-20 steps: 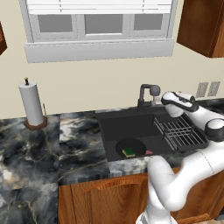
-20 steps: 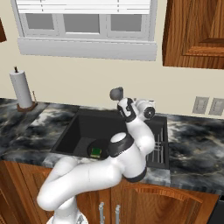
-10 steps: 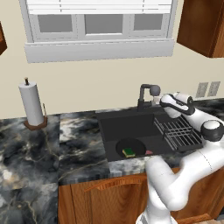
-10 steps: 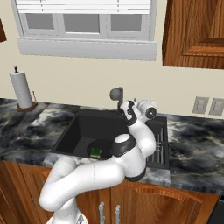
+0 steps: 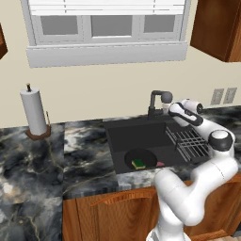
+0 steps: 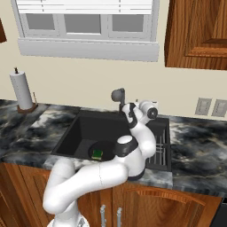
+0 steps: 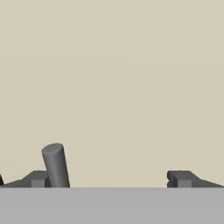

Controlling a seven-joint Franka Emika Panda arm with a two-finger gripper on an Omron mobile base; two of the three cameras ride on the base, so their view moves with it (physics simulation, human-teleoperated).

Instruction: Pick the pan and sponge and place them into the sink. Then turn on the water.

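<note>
The black pan [image 5: 141, 159] [image 6: 102, 150] lies flat in the front part of the dark sink [image 5: 134, 134] [image 6: 84, 128]. The yellow and green sponge [image 5: 138, 164] [image 6: 97, 154] rests on the pan. My gripper [image 5: 170, 108] [image 6: 130, 111] [image 7: 109, 179] is open, held high at the back of the sink, right beside the dark faucet [image 5: 156, 100] [image 6: 119, 95]. In the hand view a grey cylinder of the faucet [image 7: 55, 164] stands just inside the left fingertip, with the beige wall behind. No water runs from the spout.
A ribbed black drying rack [image 5: 189, 141] [image 6: 160, 146] lies right of the basin, under my arm. At the far left of the marble counter [image 5: 42, 160] stands a paper towel roll [image 5: 34, 112] [image 6: 21, 92]. Wall outlets [image 6: 211, 107] are to the right.
My hand has edged slightly closer to the faucet. Pan and sponge lie where they were, and the gripper has stayed open.
</note>
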